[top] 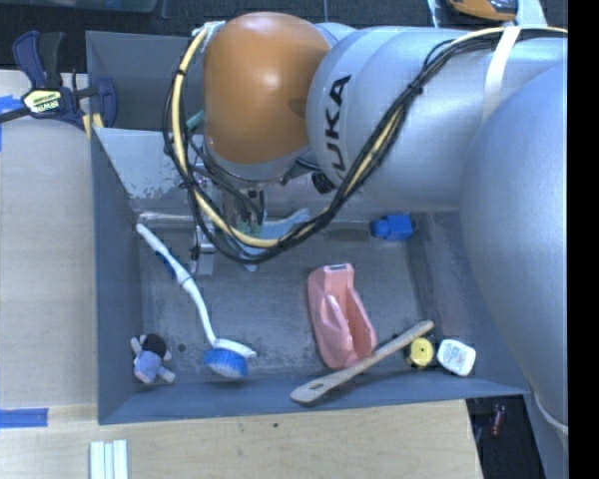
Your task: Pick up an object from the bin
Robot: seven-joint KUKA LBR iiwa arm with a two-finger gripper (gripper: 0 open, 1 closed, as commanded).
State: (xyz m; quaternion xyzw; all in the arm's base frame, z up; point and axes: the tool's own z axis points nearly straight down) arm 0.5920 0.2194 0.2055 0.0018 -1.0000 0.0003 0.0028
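Grey bin (115,297), scuffed floor, holds white brush (195,302), pink case (337,317), wooden spoon (359,365); claw (208,249) low near back wall, grip cannot tell.

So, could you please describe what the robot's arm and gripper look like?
The arm is thick, rounded and silver-grey, with black KUKA lettering partly visible. An orange-brown dome cover caps the wrist. Yellow and black cables loop round it and run back along the arm, under a white strap. The gripper beneath is dark metal, largely hidden by cables.
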